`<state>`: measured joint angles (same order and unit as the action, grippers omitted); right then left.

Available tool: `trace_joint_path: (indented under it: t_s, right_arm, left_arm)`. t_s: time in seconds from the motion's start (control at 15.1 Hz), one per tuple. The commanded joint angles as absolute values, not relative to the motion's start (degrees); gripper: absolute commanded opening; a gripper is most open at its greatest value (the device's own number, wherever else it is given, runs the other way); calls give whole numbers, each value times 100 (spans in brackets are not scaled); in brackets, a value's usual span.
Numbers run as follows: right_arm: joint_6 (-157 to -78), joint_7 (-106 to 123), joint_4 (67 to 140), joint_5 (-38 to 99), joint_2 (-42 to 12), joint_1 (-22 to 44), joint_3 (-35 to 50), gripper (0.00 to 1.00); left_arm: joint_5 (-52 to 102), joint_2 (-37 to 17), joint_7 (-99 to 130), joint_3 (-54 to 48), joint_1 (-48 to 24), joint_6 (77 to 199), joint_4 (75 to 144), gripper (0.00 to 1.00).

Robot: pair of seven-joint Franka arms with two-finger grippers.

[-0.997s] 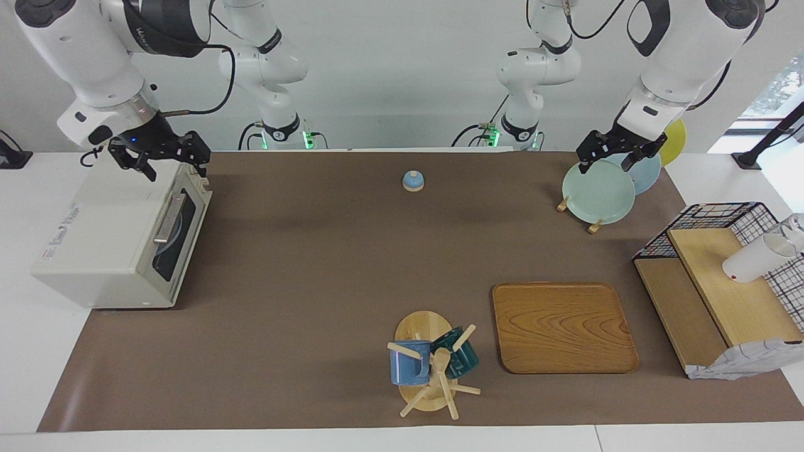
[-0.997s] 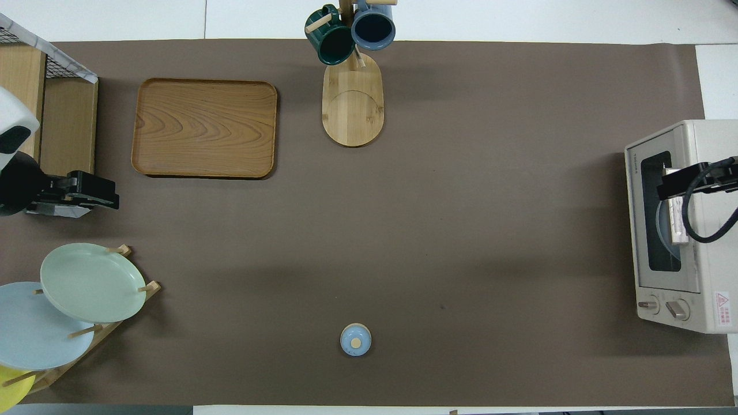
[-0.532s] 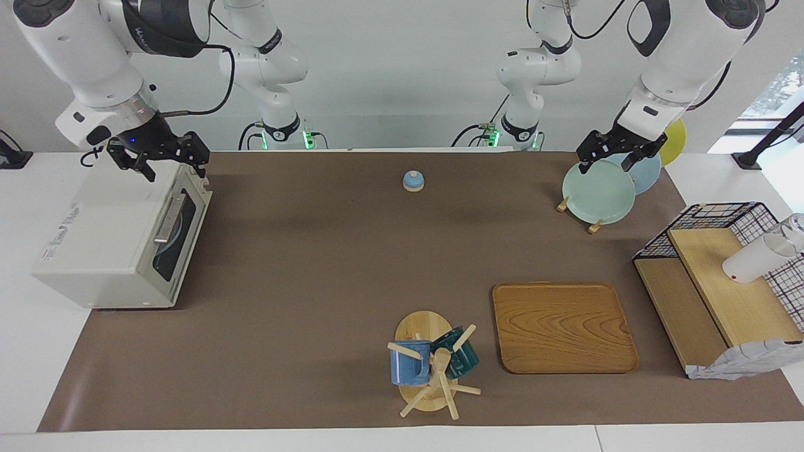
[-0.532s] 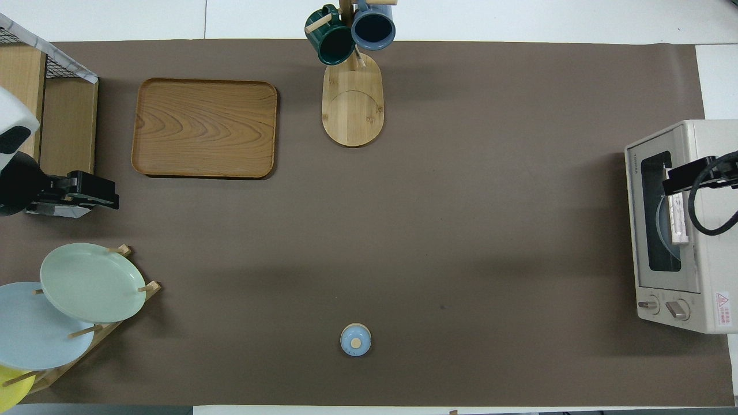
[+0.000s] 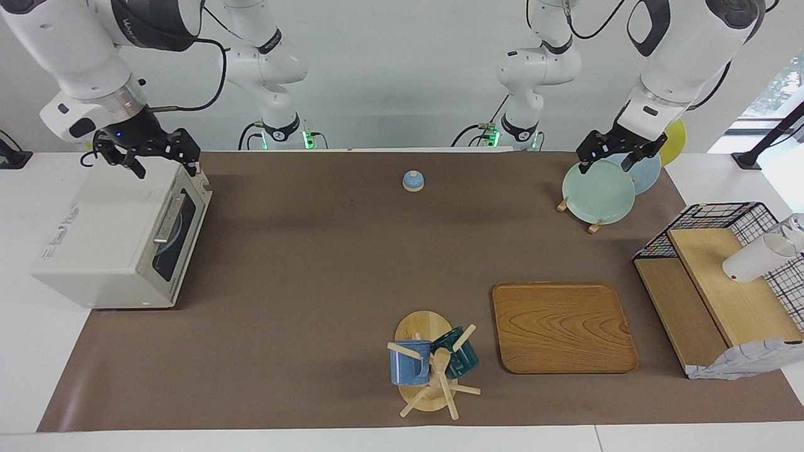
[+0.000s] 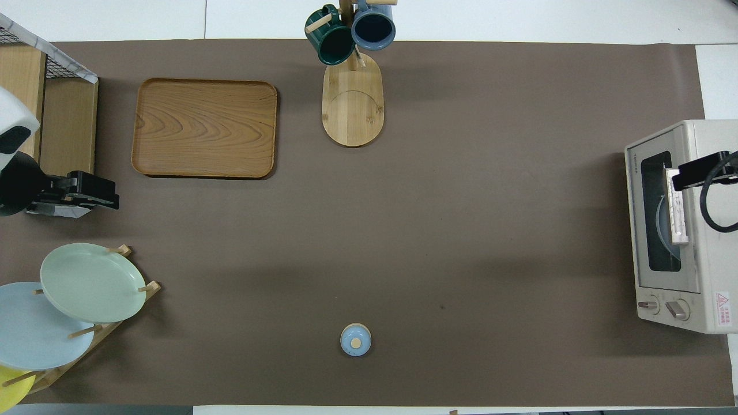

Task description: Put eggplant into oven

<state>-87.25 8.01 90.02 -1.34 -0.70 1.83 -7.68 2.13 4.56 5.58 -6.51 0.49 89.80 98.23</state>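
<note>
The oven (image 5: 119,242) sits at the right arm's end of the table with its door shut, and no eggplant shows anywhere on the table or in either gripper; a pale round shape shows through the glass, but whether the eggplant is inside I cannot tell. The right gripper (image 5: 160,164) hangs over the oven's top near the door's upper edge, fingers spread and holding nothing, while the left gripper (image 5: 619,154) waits empty and spread between the plate rack (image 5: 593,221) and the wooden shelf. The main risk is a false finish: a closed door could hide an eggplant lying askew or missing, and a low right gripper could clip the oven's top and shove it.
</note>
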Motion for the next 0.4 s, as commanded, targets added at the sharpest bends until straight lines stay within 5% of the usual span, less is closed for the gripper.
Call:
trace_joint_path:
  t_s: [0.0, 0.33]
  right_arm:
    - [-8613, 519, 8886, -26, -106, 105, -730, 100]
    - [-8622, 510, 8894, -62, -105, 114, -721, 100]
  left_arm:
    - [123, 501, 527, -703, 132, 8877, 9791, 100]
    - [114, 501, 527, -703, 132, 8877, 9791, 100]
